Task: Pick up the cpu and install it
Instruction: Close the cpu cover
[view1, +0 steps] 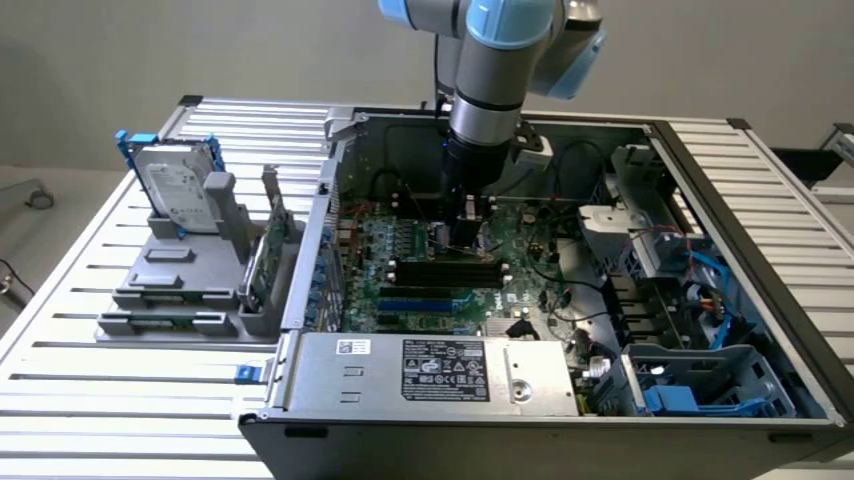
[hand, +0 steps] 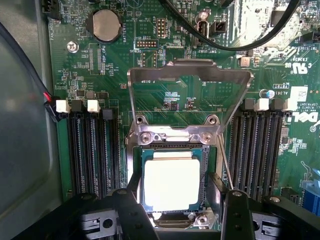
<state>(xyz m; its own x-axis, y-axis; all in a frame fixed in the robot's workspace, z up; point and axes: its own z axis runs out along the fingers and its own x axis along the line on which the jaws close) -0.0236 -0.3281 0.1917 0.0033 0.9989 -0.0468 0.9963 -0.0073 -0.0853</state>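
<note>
One robot arm (view1: 487, 60) reaches down into one open computer case (view1: 400, 390) on the slatted worktop (view1: 80, 300). Its two fingers (hand: 235, 215) are spread wide and hold nothing.

One cpu (hand: 171, 184) lies flat in the one socket (hand: 172, 136) on the green board (hand: 80, 65). One finger is close by each side of the cpu, but I cannot tell if they touch it. The socket's one metal lid (hand: 190, 67) is tipped up and open, just past the cpu.

Four long black slots (hand: 95, 150) sit on one side of the socket and four on the other, eight in all. One round battery (hand: 106, 25) sits farther off on the board.

On the exterior view's left, one hard drive (view1: 180, 185) with a blue frame stands up in one grey holder (view1: 174, 290), outside the case and well apart from the cpu.
</note>
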